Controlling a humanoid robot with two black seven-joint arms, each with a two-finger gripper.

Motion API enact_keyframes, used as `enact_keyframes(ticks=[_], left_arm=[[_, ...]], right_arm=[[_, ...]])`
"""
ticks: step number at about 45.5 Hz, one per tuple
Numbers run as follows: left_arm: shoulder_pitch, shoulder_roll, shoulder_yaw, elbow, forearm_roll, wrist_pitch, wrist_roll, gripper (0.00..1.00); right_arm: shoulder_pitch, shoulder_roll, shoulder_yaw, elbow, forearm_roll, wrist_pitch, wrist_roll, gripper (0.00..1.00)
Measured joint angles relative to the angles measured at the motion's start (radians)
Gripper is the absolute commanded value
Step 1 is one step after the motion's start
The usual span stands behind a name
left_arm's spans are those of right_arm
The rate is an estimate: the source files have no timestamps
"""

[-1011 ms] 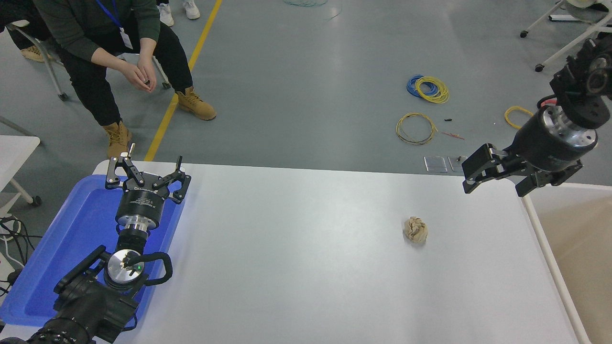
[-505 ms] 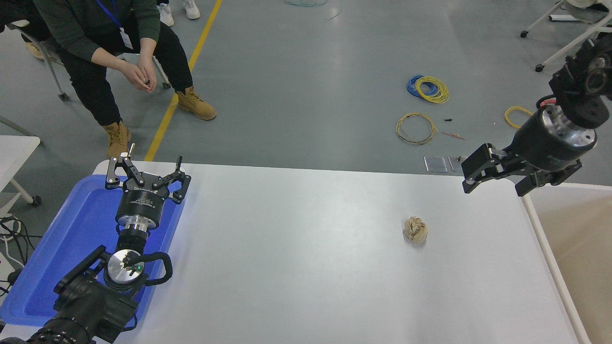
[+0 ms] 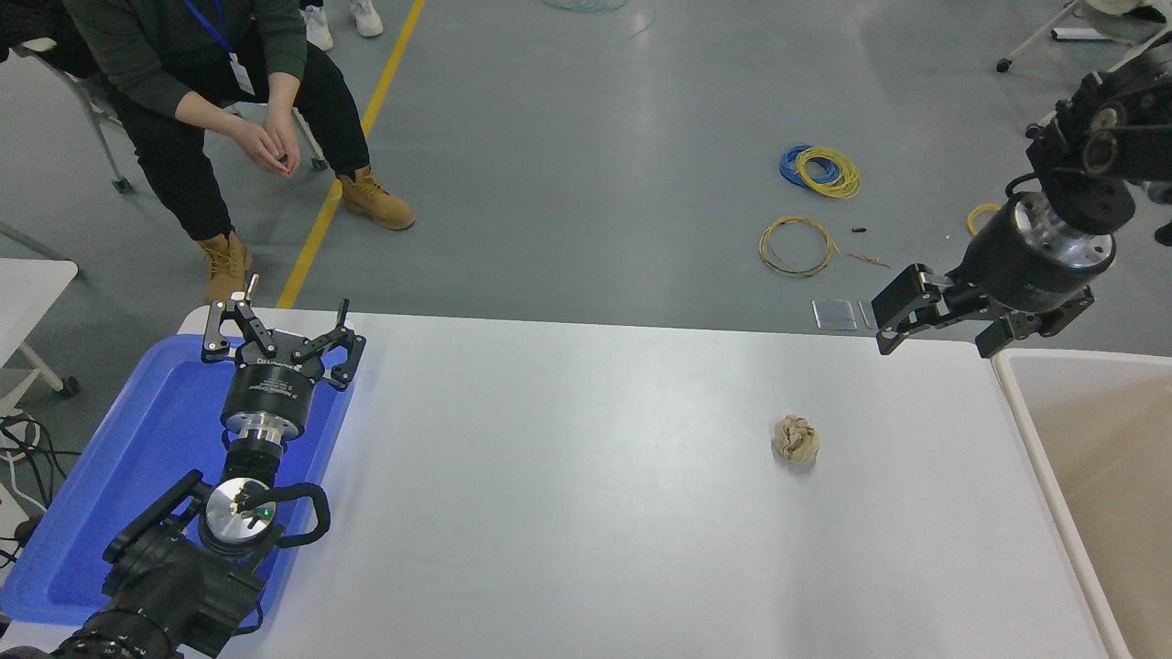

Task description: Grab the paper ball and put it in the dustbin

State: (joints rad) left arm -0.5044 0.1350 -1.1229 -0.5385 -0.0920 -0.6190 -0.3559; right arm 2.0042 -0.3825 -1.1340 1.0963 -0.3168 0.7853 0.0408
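Tan paper ball (image 3: 795, 440) sits right of centre on the white table (image 3: 568, 494), untouched. We see the right gripper (image 3: 938, 322), fingers spread and empty, has drifted up and slightly left since a second ago, now at the table's far right corner beside the dustbin (image 3: 1039, 439). Pickup not started. Left gripper (image 3: 282, 331) parked spread over the blue tray (image 3: 137, 458), lower left.

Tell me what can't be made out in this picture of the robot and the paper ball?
- The dustbin: head view, cut off by the right and bottom edges, so its depth and contents stay unknown.
- The blue tray: partly covered by the left gripper and its arm.
- The paper ball: its underside is hidden.
- The right gripper: its arm runs off the right edge.
- The seated person: cut off by the top edge.
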Motion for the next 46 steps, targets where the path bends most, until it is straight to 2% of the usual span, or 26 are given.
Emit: enact_keyframes(ticks=[15,46], left_arm=[[0.0,0.0,0.0,0.0,0.0,0.0,0.0,1.0],[0.0,0.0,0.0,0.0,0.0,0.0,0.0,1.0]], right_arm=[[-0.112,0.086,0.008,-0.12,0.002,-0.051,0.001,1.0],[-0.474,0.226,0.08,-0.291,-0.001,-0.487,0.001,1.0]])
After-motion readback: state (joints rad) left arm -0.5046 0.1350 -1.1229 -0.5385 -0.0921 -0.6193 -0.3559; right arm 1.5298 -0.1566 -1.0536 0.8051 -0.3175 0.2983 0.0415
